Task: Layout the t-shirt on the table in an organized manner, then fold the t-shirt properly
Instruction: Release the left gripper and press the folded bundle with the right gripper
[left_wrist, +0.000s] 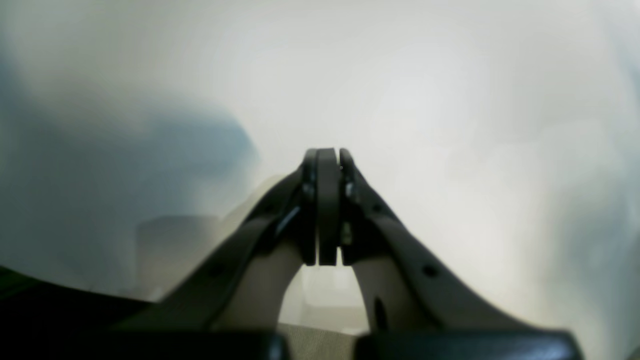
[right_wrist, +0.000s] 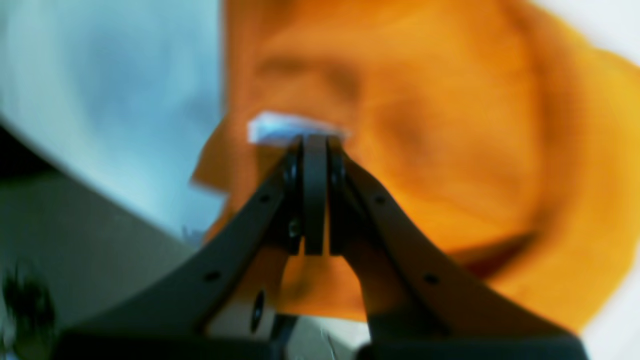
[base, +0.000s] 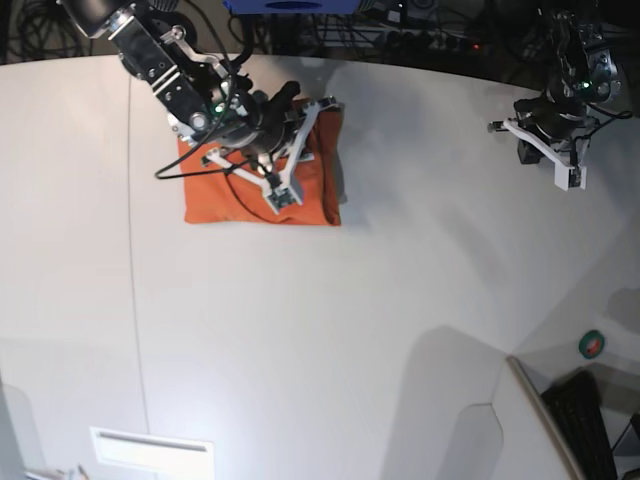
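On the table (base: 300, 330), the t-shirt (base: 215, 200) (soft, light) wants edge grips; right gripper (right_wrist: 315, 137) closed above it, apparently empty; left gripper (left_wrist: 327, 152) closed, empty.

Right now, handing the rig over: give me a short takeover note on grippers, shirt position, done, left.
Right gripper: jaws shut, over the t-shirt, tips at its small white tag. The blur leaves it unclear whether cloth is pinched.
Left gripper: shut, empty, parked over bare table far from the shirt.
T-shirt: lies as a compact orange rectangle at the far side of the table, on the right arm's side.
Done: it looks folded into a neat block.
Left: confirm the right gripper holds nothing, lift it clear, check the edges are squared.
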